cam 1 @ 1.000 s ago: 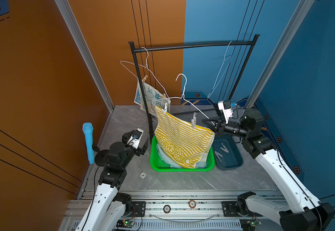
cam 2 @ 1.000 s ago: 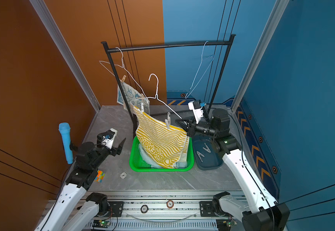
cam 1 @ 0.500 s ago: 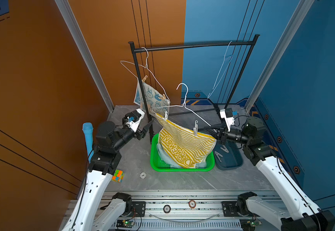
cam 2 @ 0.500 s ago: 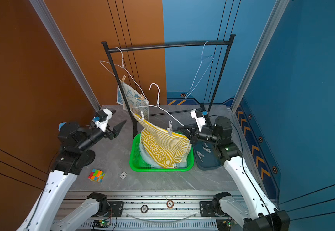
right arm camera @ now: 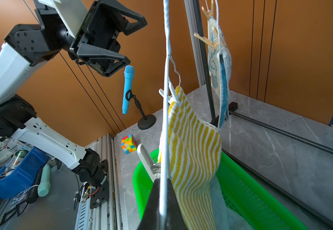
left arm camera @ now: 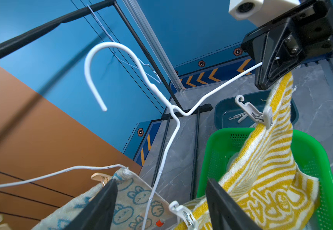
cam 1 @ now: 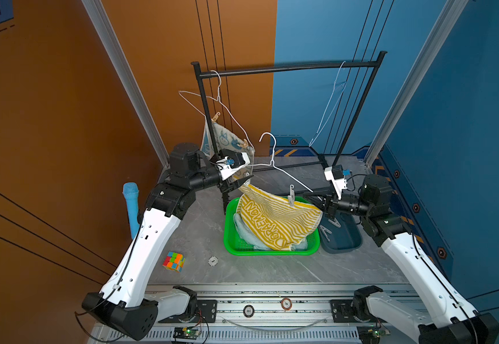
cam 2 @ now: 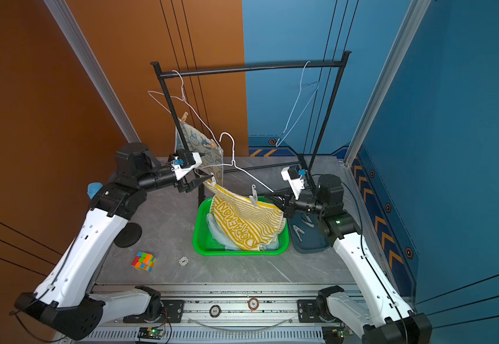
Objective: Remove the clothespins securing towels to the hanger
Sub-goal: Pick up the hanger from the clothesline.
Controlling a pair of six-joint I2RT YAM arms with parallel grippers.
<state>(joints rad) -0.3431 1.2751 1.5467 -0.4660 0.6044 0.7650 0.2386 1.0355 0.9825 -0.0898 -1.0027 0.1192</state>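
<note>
While right fingers [cam 2: 273, 198] clench the hanger [left arm camera: 171, 108], left fingers [cam 2: 200, 182] gape beside a clothespin [left arm camera: 180, 211].
Beneath, the basket [cam 1: 272, 253] likely catches the freed towel [cam 1: 275, 220].

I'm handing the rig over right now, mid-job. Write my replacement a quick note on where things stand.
Left pincer: open, empty, at the white clip on the end of the yellow striped towel.
Right pincer: shut on the white hanger, holding it off the rack, over the green basket.
Things: a second white clip sits further along that towel. The bunny towel hangs at the rack with two tan pins. The blue-green towel lies in the basket. Loose pins are in the dark tray.
Done: blue-green towel freed.
Left: both white clips, then both tan pins.
</note>
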